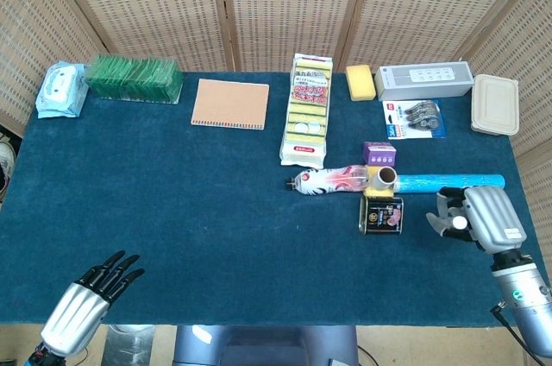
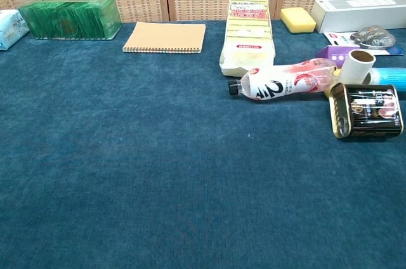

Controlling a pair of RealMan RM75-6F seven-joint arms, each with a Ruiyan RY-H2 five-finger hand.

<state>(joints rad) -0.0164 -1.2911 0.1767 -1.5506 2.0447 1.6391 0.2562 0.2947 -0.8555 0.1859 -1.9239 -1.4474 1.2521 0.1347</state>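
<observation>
A: So where was the right hand [image 1: 473, 219]?

B: Just right of the black tin can [image 1: 381, 215], fingers curled in, holding a white round-ended object. The blue tube [image 1: 448, 182] lay just behind it, the fallen bottle [image 1: 329, 180] and purple box [image 1: 379, 154] past the can.

A: And the left hand [image 1: 86, 301]?

B: At the near table edge, fingers spread, empty, well apart from the notebook [image 1: 229, 104].

The silver right hand [image 1: 473, 217] hovers with fingers curled inward, holding a white round-ended object, while the silver-and-black left hand [image 1: 86, 300] lies low, fingers extended and apart.
</observation>
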